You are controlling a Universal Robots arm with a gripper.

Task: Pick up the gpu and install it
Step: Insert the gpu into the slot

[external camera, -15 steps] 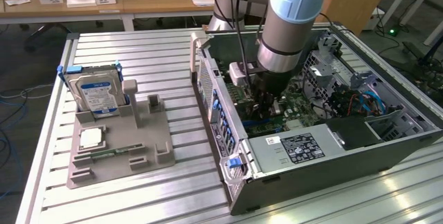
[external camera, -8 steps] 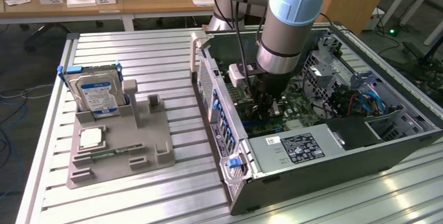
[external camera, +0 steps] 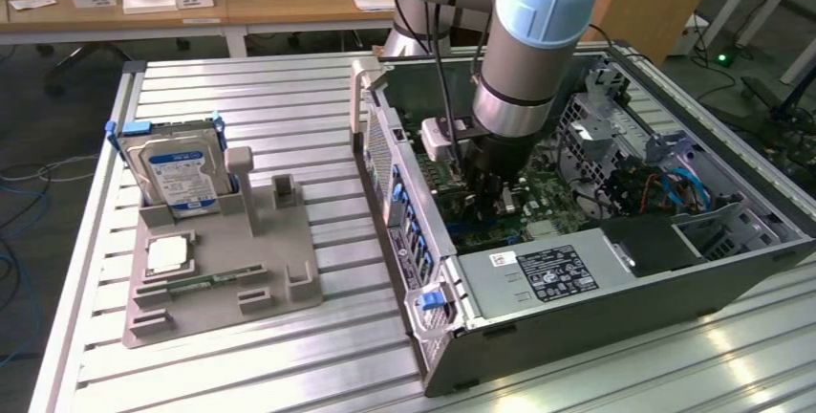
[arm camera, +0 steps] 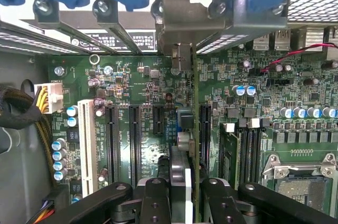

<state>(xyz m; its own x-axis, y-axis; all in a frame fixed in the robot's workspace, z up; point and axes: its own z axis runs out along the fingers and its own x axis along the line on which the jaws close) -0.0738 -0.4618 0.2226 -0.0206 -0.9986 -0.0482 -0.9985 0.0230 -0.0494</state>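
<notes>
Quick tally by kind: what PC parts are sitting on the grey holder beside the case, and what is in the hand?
Hard drive: 1, upright in the grey holder
Square silver chip: 1, flat on the holder
Memory stick: 1, flat on the holder
gpu: 1, edge-on in the hand over the motherboard slots
Total: 4

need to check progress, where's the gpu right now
The gpu is edge-on in the claw, inside the open computer case, right over the motherboard's expansion slots in the wrist view.
</notes>
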